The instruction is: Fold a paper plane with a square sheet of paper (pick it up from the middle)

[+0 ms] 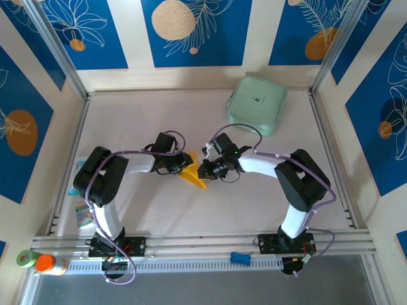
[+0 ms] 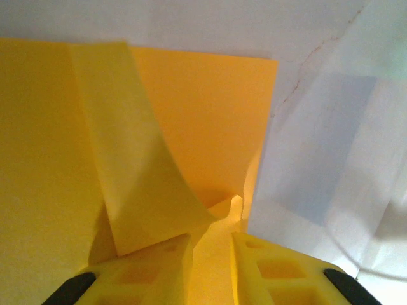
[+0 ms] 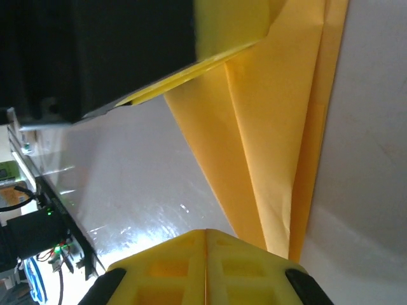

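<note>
A: What are the end effectors doing?

B: The right end effector (image 3: 206,236) has its two yellow fingers pressed flat together, with no gap along the seam. The sheet of paper (image 3: 273,127) runs in against one finger, and I cannot tell whether it is pinched. The left end effector (image 2: 212,241) is set narrow, its fingers slightly apart, and a curled flap of the paper reaches into the gap.

A: Where is the paper?

B: It lies on the surface (image 1: 159,121), left of the mint-green case (image 1: 257,105), nearer the arm bases than the case and well apart from it. It is creased into a tapered, pointed shape, and an end effector touches it from each side.

A: What about edges and room to move?

B: In the right wrist view, its long layered edges run side by side, with bare surface on either side. The stretch from the paper up to the case is partly blocked by the right end effector and its cable. The case itself sits near the far right corner post. The right arm (image 1: 261,164) angles in below the case, and the left arm (image 1: 137,164) closes in from the other side.

A: What else is there, and how many of each?

B: There are two arms, one sheet and one case. Far left of the case, by the side rail, lies one printed packet (image 1: 82,216). On the near ledge, straight down from the case, sits one small blue item (image 1: 239,257). Far left of the case along that ledge are one orange-capped bottle (image 1: 49,264) and one green roll (image 1: 25,258), just beside each other.
</note>
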{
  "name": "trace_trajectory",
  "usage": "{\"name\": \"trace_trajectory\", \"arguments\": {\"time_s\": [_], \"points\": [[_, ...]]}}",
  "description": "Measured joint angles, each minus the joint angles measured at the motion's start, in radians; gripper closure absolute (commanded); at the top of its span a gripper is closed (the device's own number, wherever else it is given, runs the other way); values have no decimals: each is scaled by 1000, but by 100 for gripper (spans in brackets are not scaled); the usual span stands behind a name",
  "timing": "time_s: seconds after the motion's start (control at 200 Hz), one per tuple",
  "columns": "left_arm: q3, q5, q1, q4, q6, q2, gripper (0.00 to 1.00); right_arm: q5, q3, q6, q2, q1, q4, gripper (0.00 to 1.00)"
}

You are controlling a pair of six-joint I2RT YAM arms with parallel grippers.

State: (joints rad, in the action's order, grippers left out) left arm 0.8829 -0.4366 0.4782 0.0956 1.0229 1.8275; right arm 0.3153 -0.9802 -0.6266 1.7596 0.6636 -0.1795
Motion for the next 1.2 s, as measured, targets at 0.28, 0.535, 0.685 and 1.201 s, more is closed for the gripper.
{"name": "trace_trajectory", "arguments": {"time_s": [0.28, 0.535, 0.685, 1.201], "points": [[0, 0, 0, 0, 0, -1, 74, -37, -79, 19, 106, 8, -53, 93], [0, -1, 1, -1, 1, 0, 75, -16, -16, 47, 106, 30, -42, 93], [0, 0, 2, -3, 1, 0, 75, -4, 85, 50, 41, 33, 6, 94], [3, -1, 3, -7, 0, 0, 75, -40, 163, 61, -231, -5, -48, 94]]}}
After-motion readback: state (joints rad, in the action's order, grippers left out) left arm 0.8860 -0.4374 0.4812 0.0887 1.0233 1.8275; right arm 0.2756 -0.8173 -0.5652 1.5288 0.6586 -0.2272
